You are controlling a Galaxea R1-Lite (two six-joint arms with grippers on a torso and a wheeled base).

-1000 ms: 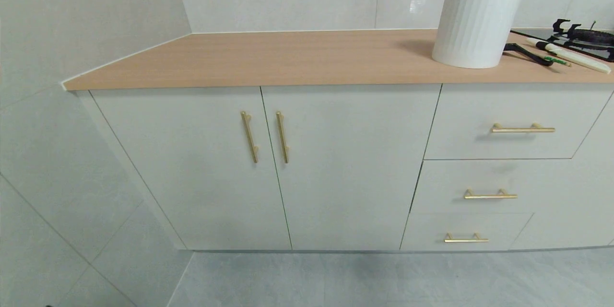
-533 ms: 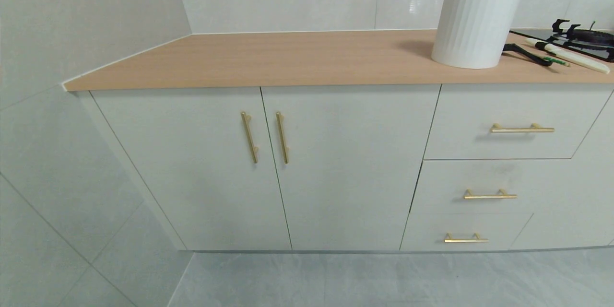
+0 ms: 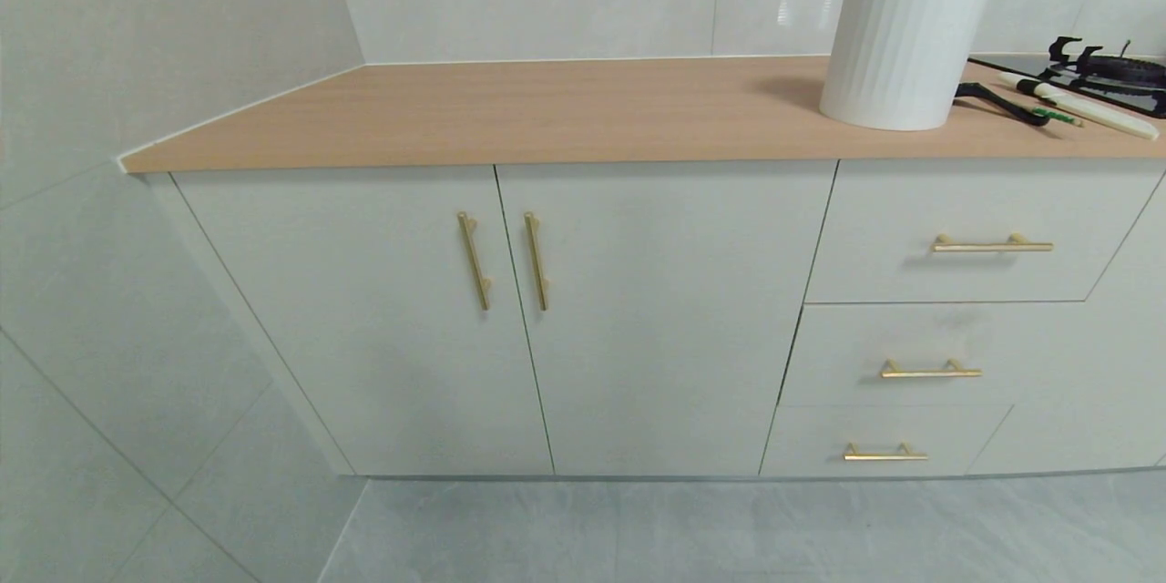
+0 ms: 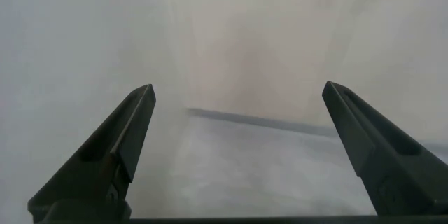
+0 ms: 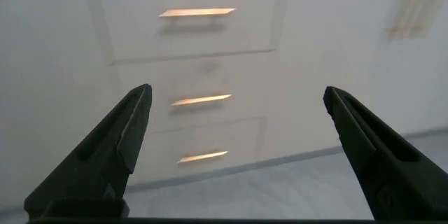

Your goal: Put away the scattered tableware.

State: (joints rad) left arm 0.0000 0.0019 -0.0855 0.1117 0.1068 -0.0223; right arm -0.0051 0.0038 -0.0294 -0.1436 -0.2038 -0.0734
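Wooden countertop (image 3: 547,109) holds the scattered utensils (image 3: 1093,109) at two o'clock, just beside the white ribbed holder (image 3: 902,27); I find left gripper (image 4: 238,154) and right gripper (image 5: 238,154) both spread and empty, so I judge pickup not yet begun, and the next move calls for reaching those utensils.

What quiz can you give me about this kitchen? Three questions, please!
1. True or false: the utensils lie on the wooden countertop beside the white ribbed container.
2. How many drawers with gold handles are stacked under the counter? A: two. B: three. C: five.
3. Fill in: the left gripper and right gripper are both ____, holding nothing.

Key: 1 true; 2 B; 3 open.
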